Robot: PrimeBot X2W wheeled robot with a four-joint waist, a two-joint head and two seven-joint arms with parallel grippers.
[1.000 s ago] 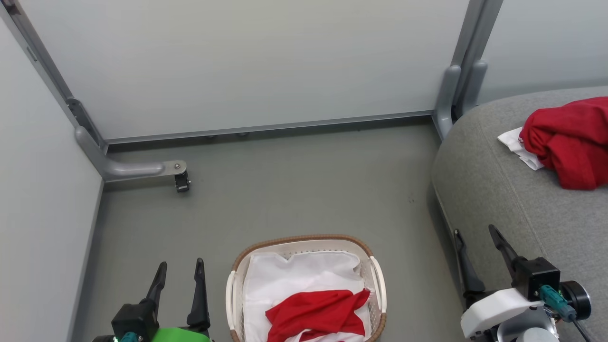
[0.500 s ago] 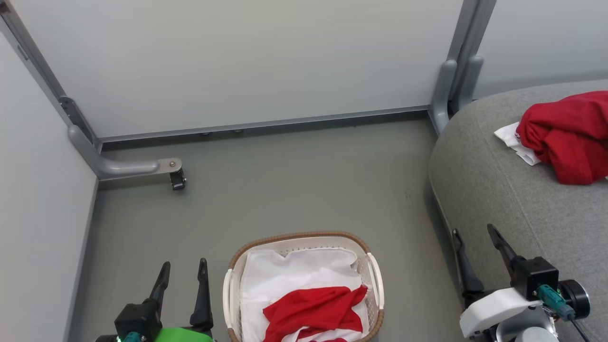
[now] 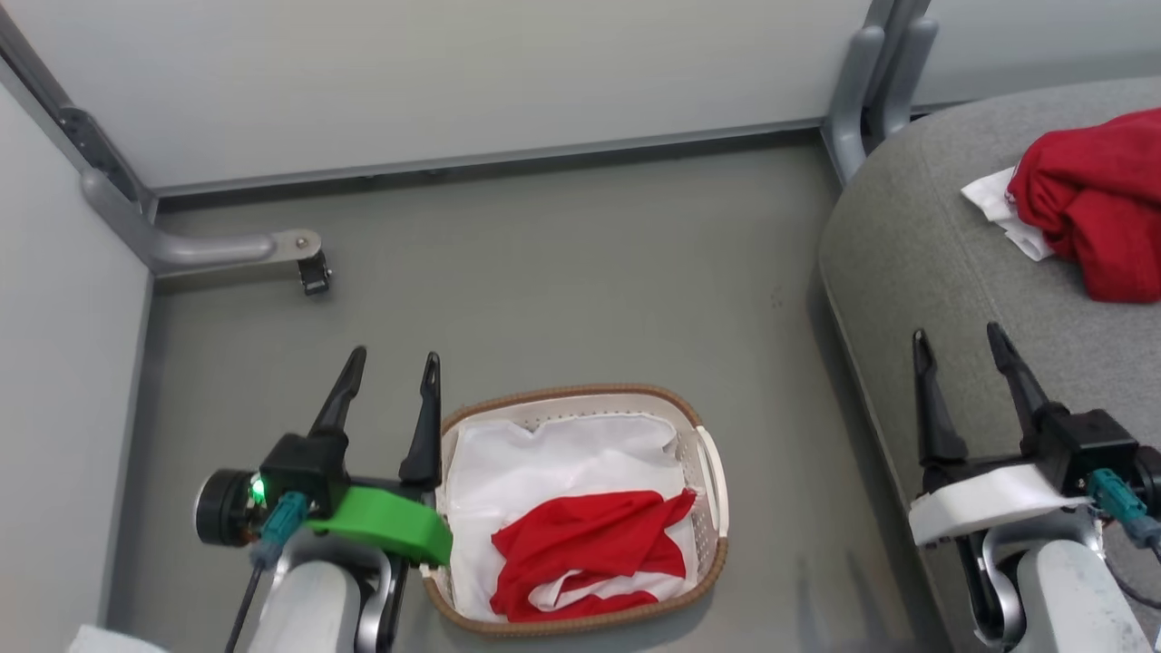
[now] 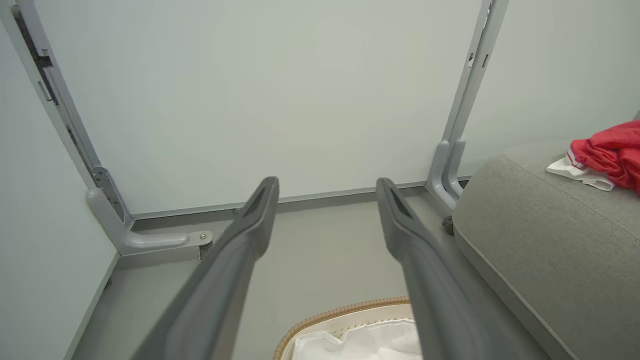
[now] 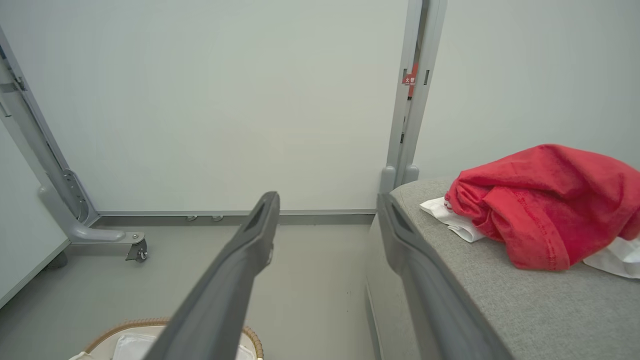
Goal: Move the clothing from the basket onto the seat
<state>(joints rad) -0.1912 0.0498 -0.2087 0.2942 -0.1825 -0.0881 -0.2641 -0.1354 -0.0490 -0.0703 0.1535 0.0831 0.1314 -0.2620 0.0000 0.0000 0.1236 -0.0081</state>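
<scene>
Red garment (image 3: 1088, 213) lies on seat (image 3: 916, 272), upper right; second garment (image 3: 580, 553) awaits in basket (image 3: 562, 396); left end effector (image 3: 395, 355), right end effector (image 3: 958, 332) open, empty.

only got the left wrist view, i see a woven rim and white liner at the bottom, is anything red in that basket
Observer: Yes, one bright red garment with white trim lies crumpled in the oval white plastic basket with a brown woven rim, at its near end.
Operator: which side of it am i on
Observer: Your left tool is just outside the basket's left side, not over the garment.
Operator: and the other arm
Observer: The right tool is open and empty, alongside the edge of the large grey fabric sofa cushion.
</scene>
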